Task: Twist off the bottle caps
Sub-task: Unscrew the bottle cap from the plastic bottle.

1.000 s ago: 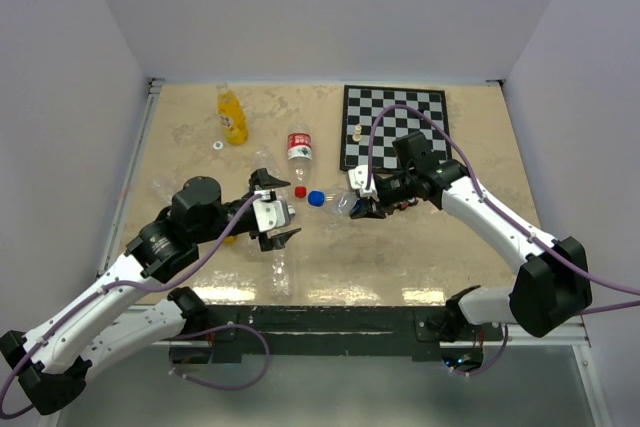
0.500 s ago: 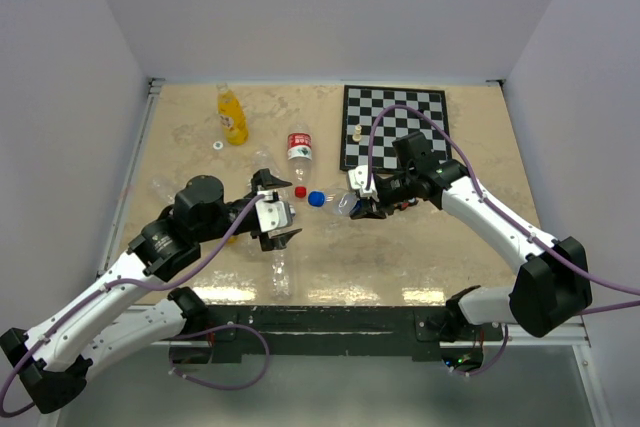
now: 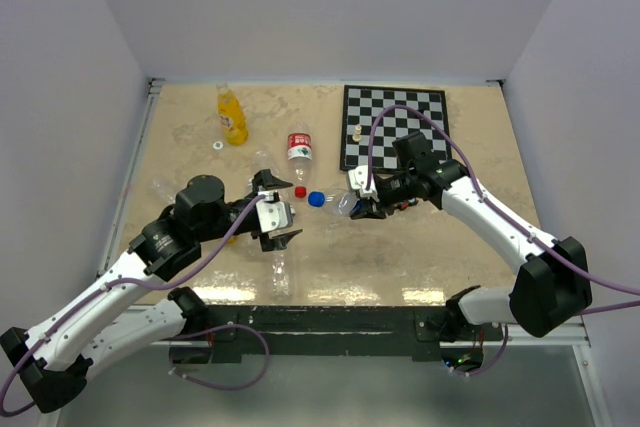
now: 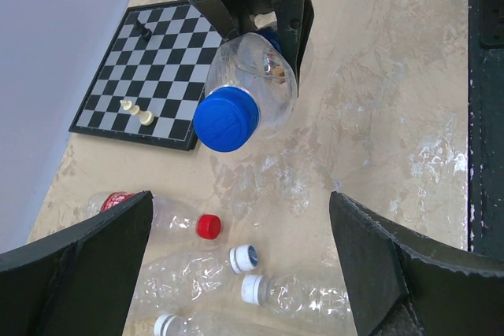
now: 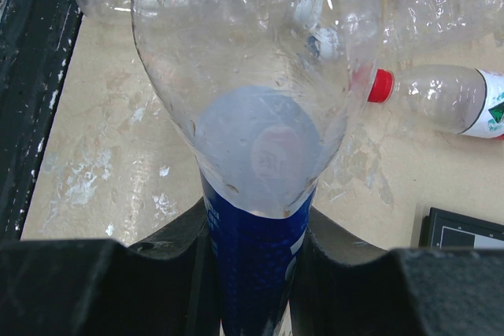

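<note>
My right gripper (image 3: pixel 358 209) is shut on a clear bottle (image 3: pixel 340 203) with a blue-and-white label and holds it level above the table. Its blue cap (image 3: pixel 316 198) points at my left gripper (image 3: pixel 293 210). That gripper is open, with the cap (image 4: pixel 227 119) a little ahead of its fingers and nothing between them. In the right wrist view the bottle (image 5: pixel 252 116) fills the frame, its blue label pinched by the right gripper (image 5: pixel 256 273). An orange-yellow bottle (image 3: pixel 232 115) stands at the back left, with a small white cap (image 3: pixel 216 146) loose beside it.
A clear bottle with a red cap (image 3: pixel 300 152) lies mid-table. Several clear bottles with white caps (image 4: pixel 252 289) lie under my left gripper (image 4: pixel 244 273). A chessboard (image 3: pixel 393 127) with a few pieces sits at the back right. Walls close the back and both sides.
</note>
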Tool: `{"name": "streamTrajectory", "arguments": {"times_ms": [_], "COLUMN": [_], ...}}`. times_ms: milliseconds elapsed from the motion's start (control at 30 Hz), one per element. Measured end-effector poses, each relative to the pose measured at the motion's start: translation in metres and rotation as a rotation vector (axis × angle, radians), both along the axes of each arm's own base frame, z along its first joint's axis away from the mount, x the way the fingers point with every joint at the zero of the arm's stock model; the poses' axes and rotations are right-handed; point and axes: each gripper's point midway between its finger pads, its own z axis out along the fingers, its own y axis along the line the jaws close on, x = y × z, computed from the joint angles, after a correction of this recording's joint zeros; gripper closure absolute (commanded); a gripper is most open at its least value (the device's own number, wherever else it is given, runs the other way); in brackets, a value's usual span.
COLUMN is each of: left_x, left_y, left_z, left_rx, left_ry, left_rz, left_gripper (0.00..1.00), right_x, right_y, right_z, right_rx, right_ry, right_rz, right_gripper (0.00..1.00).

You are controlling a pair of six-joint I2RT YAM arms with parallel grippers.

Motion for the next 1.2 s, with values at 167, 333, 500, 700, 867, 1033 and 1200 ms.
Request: {"name": "streamTrajectory", "arguments": {"times_ms": [167, 333, 500, 700, 867, 1033, 1200], "left_x": [-0.0004, -0.0005, -0.0009, -0.0013, -0.0021, -0.0033, -0.0040], "left_y": [-0.0003, -0.0004, -0.0006, -0.0009, -0.0015, -0.0022, -0.0026], "left_z": [-0.0001, 0.0000, 0.0000, 0.0002, 0.0004, 0.0005, 0.0006], "left_rx": [0.000, 0.000, 0.000, 0.002, 0.002, 0.001, 0.000], "left_ry": [0.001, 0.001, 0.000, -0.006, -0.010, -0.009, -0.008], "left_rz": [-0.003, -0.004, -0.007, -0.013, -0.021, -0.029, -0.033], "left_gripper": [0.02, 0.02, 0.02, 0.02, 0.02, 0.02, 0.02], "right_x": [0.0000, 0.0000, -0.0001, -0.0001, -0.0001, -0.0002, -0.0002], "right_y": [0.0000, 0.0000, -0.0001, -0.0001, -0.0002, -0.0002, -0.0002], "right_z": [0.0000, 0.0000, -0.0001, -0.0002, -0.0002, -0.0002, -0.0002], "right_rx": [0.000, 0.000, 0.000, -0.001, -0.001, -0.001, -0.001], "right_ry": [0.000, 0.000, -0.001, -0.004, -0.004, -0.005, -0.006], "right_rz": [0.000, 0.000, 0.001, 0.004, 0.004, 0.005, 0.006], "right_gripper": [1.00, 1.00, 1.00, 1.00, 1.00, 1.00, 1.00]}}
